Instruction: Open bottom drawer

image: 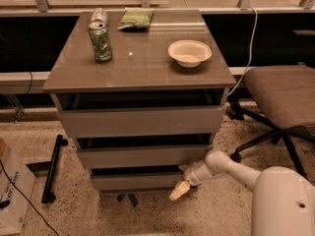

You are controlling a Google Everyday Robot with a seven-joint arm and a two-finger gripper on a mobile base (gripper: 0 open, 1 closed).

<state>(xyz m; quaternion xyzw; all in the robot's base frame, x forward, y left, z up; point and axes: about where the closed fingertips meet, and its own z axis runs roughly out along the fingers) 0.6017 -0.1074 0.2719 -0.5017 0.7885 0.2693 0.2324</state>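
- Lowest of three grey fronts on the desk (142, 65), just above the speckled floor: the bottom drawer (135, 181), with a dark gap along its top edge.
- At that drawer's right end, low by the floor: the tool (181, 183), on a white arm reaching in from the right.
- Its fingers are apart.
- On top: green can (101, 42), white bowl (189, 52), green packet (135, 19).
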